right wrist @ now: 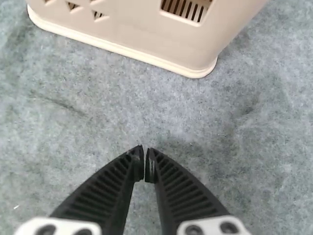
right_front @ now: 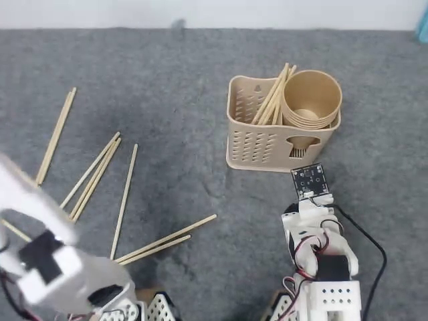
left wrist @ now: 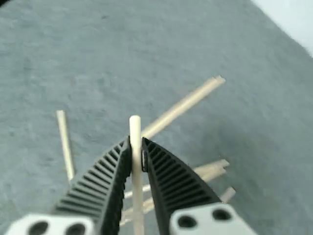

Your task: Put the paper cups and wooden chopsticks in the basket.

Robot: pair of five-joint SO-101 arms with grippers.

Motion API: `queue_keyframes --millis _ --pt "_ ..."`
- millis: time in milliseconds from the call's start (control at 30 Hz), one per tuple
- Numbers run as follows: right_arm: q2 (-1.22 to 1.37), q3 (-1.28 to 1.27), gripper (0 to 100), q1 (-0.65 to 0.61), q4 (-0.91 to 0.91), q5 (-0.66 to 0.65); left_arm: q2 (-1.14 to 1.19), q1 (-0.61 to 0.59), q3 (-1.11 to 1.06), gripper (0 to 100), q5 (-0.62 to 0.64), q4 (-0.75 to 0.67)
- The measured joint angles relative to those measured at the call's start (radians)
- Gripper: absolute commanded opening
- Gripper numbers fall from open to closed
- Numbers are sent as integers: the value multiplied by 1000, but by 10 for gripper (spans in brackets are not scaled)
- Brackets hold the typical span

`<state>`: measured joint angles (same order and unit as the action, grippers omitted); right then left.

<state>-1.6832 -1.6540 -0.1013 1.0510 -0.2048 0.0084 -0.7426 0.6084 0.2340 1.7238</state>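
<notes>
Surface: I see grey carpet (right_front: 167, 73) meeting a pale wall (right_front: 200, 12) at its far edge.
Basket: the basket (right_front: 257, 144) sits right of centre, holding paper cups (right_front: 311, 100).
Loose chopsticks (right_front: 124, 199): scattered toward the carpet's left edge.
Left gripper (left wrist: 136, 144): clamped on one chopstick (left wrist: 135, 128).
Right gripper (right wrist: 145, 155): closed and empty, just before the basket.

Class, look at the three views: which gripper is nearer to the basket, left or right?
Right. The right gripper, shut, is just in front of the basket; the left gripper, shut on a chopstick, is well off to the side over the scattered chopsticks.
</notes>
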Motion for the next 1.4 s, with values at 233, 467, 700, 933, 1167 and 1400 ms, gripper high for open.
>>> queue_keyframes --millis 233,467,700,933,1167,1400 --pt "0 0 33 0 0 0 -273 315 -218 11 -5 -2" --pt "0 0 33 0 0 0 -523 649 -528 11 -5 -229" --pt "0 0 33 0 0 0 -753 835 -878 11 -5 -681" --pt "0 0 33 0 0 0 -965 959 -1293 11 -5 -1312" --pt "0 0 33 0 0 0 -947 1031 -1366 11 -5 -1797" --pt "0 0 33 0 0 0 -729 1057 -1181 11 -3 -1918"
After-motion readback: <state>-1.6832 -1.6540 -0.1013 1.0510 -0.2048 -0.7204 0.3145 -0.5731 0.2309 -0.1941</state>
